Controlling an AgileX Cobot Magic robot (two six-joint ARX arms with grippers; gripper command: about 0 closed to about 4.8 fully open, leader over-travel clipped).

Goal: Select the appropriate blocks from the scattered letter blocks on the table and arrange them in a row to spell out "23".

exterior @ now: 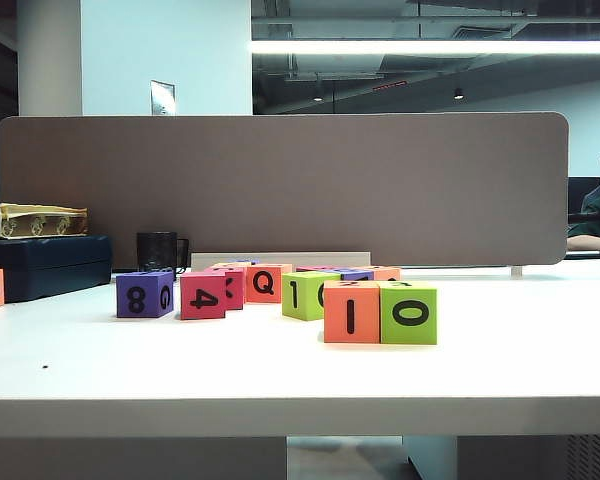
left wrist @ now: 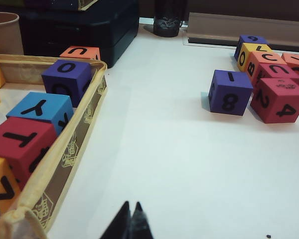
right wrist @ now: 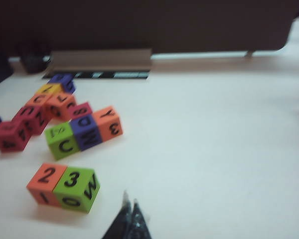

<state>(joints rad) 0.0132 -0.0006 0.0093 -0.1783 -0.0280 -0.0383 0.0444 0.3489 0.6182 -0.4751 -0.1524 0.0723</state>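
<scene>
The right pincer [right wrist: 129, 205] hangs with its tips together, empty, well above the table, with the finished pair at the lower left of its frame; the left pincer [left wrist: 131, 208] is likewise closed over bare counter [left wrist: 179, 164]. The orange block [right wrist: 46, 182] and green block [right wrist: 77, 188] touch, reading "23" on top. Being foam, they are probably light and compressible; grip opposite side faces gently.

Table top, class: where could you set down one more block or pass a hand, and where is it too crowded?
Free: the table right of the orange block and green block pair, and the strip before the purple 8 block. Crowded: the cluster behind, around the Q block. Left gripper and right gripper are shut.
</scene>
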